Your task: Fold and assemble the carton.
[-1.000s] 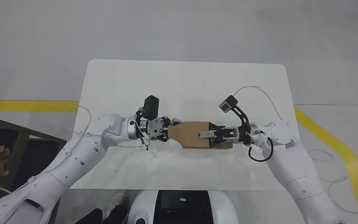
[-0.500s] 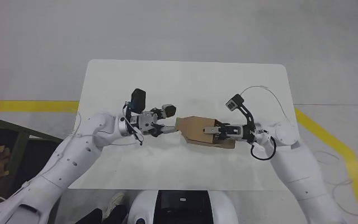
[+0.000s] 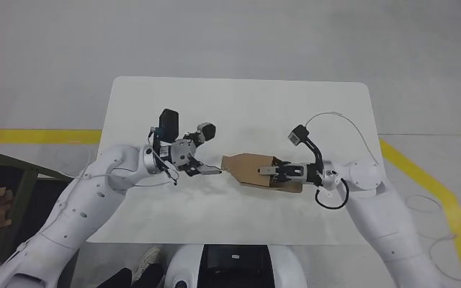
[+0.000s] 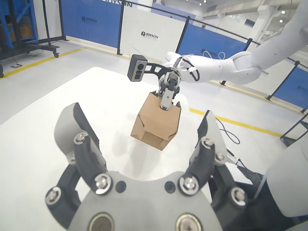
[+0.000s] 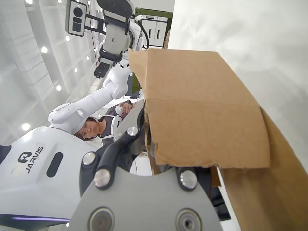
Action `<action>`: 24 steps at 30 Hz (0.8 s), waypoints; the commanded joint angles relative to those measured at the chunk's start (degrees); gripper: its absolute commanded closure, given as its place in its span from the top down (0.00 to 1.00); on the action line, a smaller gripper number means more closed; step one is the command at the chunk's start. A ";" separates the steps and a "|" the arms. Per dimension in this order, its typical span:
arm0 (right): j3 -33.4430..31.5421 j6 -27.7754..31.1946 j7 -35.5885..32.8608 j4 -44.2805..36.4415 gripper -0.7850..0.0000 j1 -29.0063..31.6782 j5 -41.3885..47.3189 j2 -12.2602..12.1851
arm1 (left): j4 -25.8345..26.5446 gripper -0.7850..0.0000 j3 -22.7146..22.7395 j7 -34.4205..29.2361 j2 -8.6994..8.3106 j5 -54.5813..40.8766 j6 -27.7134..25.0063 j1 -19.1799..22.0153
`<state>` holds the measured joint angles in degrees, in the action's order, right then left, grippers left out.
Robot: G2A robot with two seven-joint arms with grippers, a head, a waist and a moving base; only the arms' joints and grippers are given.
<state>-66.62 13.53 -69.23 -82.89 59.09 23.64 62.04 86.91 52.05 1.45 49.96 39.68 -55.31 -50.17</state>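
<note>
A brown carton is held on its side above the white table, its folded end pointing toward my left gripper. My right gripper is shut on the carton's wall at its other end. The left wrist view shows the carton held off the table, with the right gripper clamped on its top edge. My left gripper stands open a short way from the folded end and touches nothing; in its own view its fingertips are spread wide. In the right wrist view the carton is close, with the open left gripper beyond it.
The table's front edge lies close below both arms. A thin white cable loops over the table by the right arm. Bare table surface stretches toward the far edge.
My left gripper has pulled back from the carton's folded end and opened, swinging up and away. The right gripper keeps its hold, with the carton shifted only slightly.
</note>
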 commanded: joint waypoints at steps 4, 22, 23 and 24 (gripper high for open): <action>-0.49 -0.07 -0.50 -1.25 0.00 0.26 1.28 -0.14 | 1.39 1.00 -0.57 -5.10 0.38 0.42 2.05 0.58; -1.21 0.36 -3.65 -2.54 0.00 0.64 5.94 -0.46 | -2.71 1.00 -0.19 -10.80 1.39 -7.61 1.65 -0.28; -1.22 0.36 -3.67 -2.54 0.00 0.62 6.00 -0.47 | -2.82 1.00 -0.23 -11.05 1.46 -8.06 1.54 -0.27; -1.21 0.36 -3.66 -2.59 0.00 0.61 6.15 -0.48 | -3.01 1.00 -0.34 -11.34 1.54 -8.63 1.31 -0.31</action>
<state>-67.82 13.89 -72.90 -85.45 59.70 29.68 61.57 84.04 51.80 -9.65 51.44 31.52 -53.83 -50.45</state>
